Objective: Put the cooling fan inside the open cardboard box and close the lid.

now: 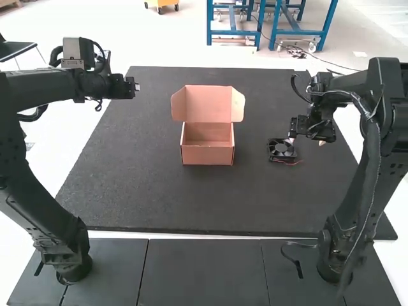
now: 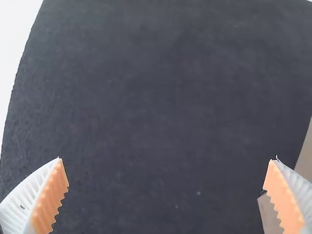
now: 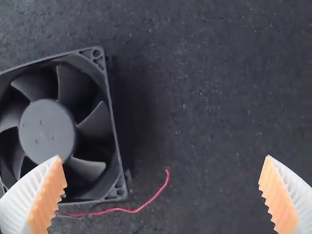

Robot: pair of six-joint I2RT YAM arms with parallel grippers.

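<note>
High view: you had the cooling fan (image 1: 281, 151) flat on the mat (image 1: 127, 178), just right of the open cardboard box (image 1: 207, 145). The right gripper (image 1: 307, 139) hovered near it and the left gripper (image 1: 132, 87) sat well apart.

Left wrist view: jaws apart over bare mat.

Right wrist view: this added detail the high one lacked, with jaws wide apart, the fan off-centre under one finger (image 3: 41, 200) and a red wire (image 3: 139, 204) trailing. You'd have needed to centre on the frame before closing.

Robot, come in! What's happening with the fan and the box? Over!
Left gripper open, right gripper open by fan. Box open, lid up. Nothing between them.
</note>
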